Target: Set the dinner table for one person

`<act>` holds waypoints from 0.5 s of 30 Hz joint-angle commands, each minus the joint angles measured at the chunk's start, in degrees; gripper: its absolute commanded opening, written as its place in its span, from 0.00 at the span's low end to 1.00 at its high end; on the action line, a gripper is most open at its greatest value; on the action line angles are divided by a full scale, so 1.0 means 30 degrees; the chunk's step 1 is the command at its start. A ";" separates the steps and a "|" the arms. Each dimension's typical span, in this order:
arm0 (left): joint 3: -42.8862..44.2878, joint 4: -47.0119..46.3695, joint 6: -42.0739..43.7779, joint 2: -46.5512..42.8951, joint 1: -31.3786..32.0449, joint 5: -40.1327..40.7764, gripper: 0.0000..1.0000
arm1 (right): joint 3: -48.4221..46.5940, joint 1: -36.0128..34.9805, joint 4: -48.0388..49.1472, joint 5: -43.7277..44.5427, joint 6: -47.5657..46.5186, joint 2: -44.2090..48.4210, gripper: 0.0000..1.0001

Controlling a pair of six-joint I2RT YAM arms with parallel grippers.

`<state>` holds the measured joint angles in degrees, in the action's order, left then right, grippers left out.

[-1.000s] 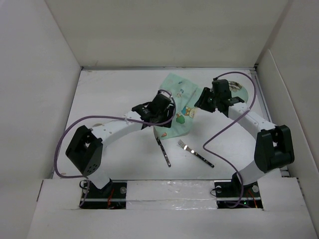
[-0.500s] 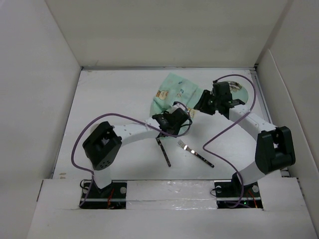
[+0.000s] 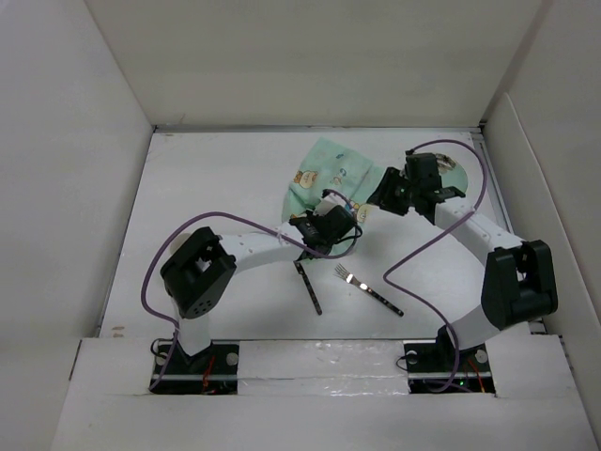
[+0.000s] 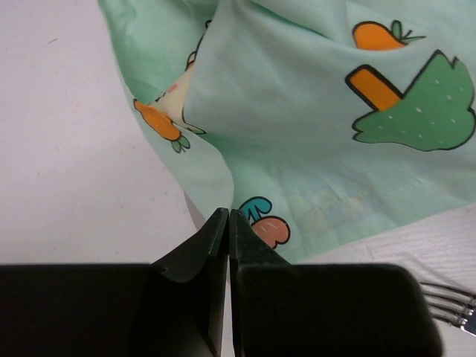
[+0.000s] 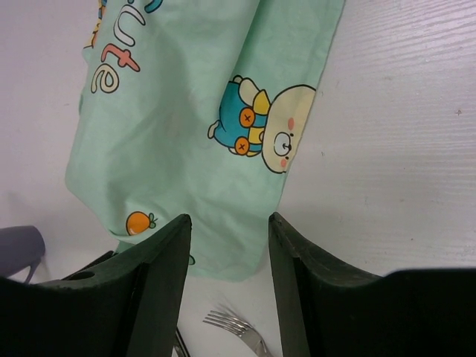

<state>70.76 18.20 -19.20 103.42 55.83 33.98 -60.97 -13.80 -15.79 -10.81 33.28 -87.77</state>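
The mint-green cartoon placemat (image 3: 324, 174) lies rumpled and folded on the white dinner table (image 3: 207, 207). My left gripper (image 3: 331, 225) sits at the placemat's near edge. In the left wrist view its jaws (image 4: 228, 216) are pressed together right on the cloth's hem (image 4: 297, 163). My right gripper (image 3: 383, 194) hovers over the placemat's right edge. Its fingers (image 5: 227, 223) stand apart with cloth (image 5: 186, 126) below them and nothing between them. A fork (image 3: 366, 287) and a knife (image 3: 308, 287) lie on the table nearer the arm bases.
A round pale plate (image 3: 457, 174) lies at the back right, partly hidden by the right arm. White walls (image 3: 75, 141) box in the table on three sides. The fork's tines (image 5: 234, 327) show just below the right fingers.
The left arm lowered its gripper at the placemat's near edge, and its jaws went from wide open to shut. The right gripper stayed put and opened slightly.
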 commanded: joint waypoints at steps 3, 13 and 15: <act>-0.0413 -0.0264 0.0336 -0.0484 -0.0008 0.1625 0.00 | -0.0329 0.1082 0.1426 -0.0118 0.0187 0.0106 0.53; -0.0823 -0.0499 0.0307 -0.5231 -0.2088 0.0656 0.00 | -0.5103 0.1261 -0.0536 0.3309 0.0626 -0.5457 0.57; -0.0853 -0.0441 0.0249 -0.5701 -0.2554 0.0774 0.00 | -0.6594 0.1261 -0.0944 0.3484 0.0714 -0.7003 0.54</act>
<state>68.73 17.41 -18.70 90.24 49.15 35.27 -75.24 -9.93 -17.04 -4.27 34.57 -105.56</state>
